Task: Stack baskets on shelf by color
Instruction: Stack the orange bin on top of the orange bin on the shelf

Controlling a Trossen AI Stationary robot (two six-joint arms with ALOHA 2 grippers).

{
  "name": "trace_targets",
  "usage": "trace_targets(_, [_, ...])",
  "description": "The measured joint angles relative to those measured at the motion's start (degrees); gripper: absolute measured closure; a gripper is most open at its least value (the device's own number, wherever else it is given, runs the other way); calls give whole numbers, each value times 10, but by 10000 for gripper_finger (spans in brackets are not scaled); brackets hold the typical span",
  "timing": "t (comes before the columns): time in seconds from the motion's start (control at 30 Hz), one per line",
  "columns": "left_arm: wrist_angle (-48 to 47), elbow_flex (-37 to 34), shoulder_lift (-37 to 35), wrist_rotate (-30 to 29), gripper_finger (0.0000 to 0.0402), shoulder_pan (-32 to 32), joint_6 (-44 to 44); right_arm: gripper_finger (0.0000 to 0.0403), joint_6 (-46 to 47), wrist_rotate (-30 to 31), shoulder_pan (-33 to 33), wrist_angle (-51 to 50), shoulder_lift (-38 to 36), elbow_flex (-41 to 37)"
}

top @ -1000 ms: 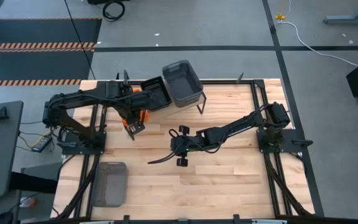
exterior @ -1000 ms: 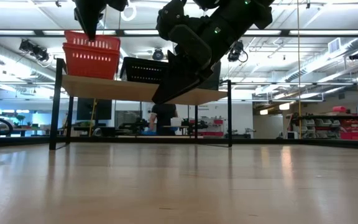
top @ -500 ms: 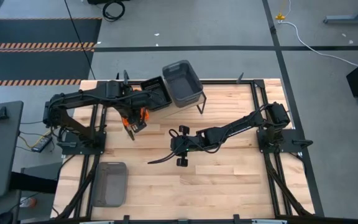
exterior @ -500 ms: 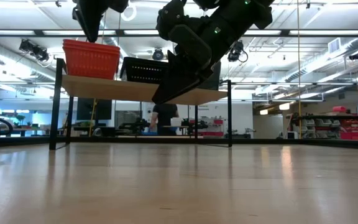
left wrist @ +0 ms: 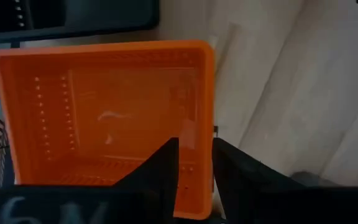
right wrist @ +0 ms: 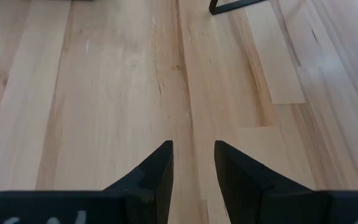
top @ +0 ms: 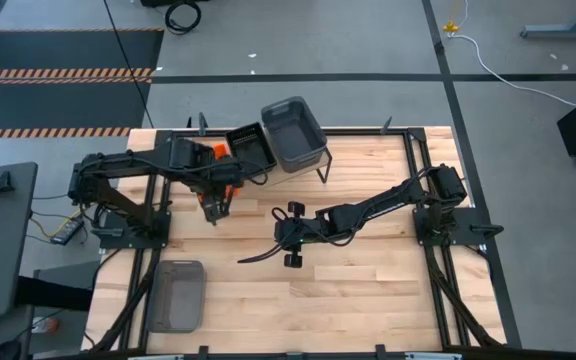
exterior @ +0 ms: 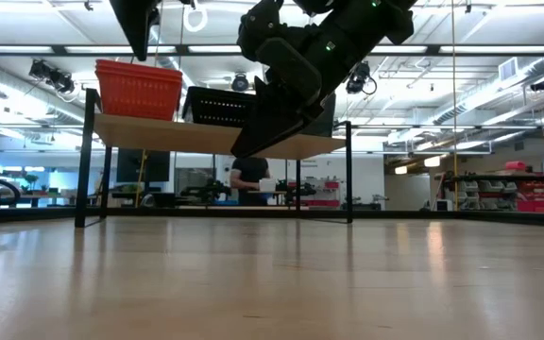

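Turned slightly since a second ago, the left gripper (left wrist: 194, 163) hangs above the orange basket (left wrist: 104, 118), fingers narrowly parted and empty. That basket sits on the shelf (exterior: 173, 133) beside the black basket (exterior: 217, 106); the arm hides most of it from above. The right gripper (right wrist: 192, 163), slightly open, hovers over the tabletop (right wrist: 104, 93).

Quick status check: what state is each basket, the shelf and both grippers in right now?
Orange baskets: nested on the shelf.
Black baskets: on the shelf, middle.
Grey basket: on the shelf.
Second grey basket: on the table, unstacked.
Shelf: upright.
Left gripper: open, above the orange baskets.
Right gripper: open, empty.
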Motion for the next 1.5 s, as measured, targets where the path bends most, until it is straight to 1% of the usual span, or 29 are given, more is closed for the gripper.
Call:
trace_targets(0.07, [0,0,0,6,298,-3,-4,279,0,0,0,0,0,0])
trace_targets(0.23, [0,0,0,52,285,-2,-19,279,0,0,0,0,0,0])
trace_targets(0.47, [13,-6,1,51,255,5,-27,279,0,0,0,0,0,0])
trace_targets(0.57, [19,-31,3,50,241,11,-28,279,0,0,0,0,0,0])
trace_targets(0.7, [30,-83,3,51,227,21,-28,279,0,0,0,0,0,0])
trace_targets(0.87, [31,-128,3,48,222,46,-31,279,0,0,0,0,0,0])
trace_targets(1.0, [32,-132,3,49,242,67,-49,279,0,0,0,0,0,0])
trace_targets(1.07, [31,-132,3,51,259,76,-58,279,0,0,0,0,0,0])
trace_targets(1.17, [31,-132,3,70,287,86,-59,279,0,0,0,0,0,0])
trace_targets(1.37, [33,-132,3,97,338,87,-73,279,0,0,0,0,0,0])
trace_targets(1.5, [33,-132,2,96,364,86,-78,279,0,0,0,0,0,0])
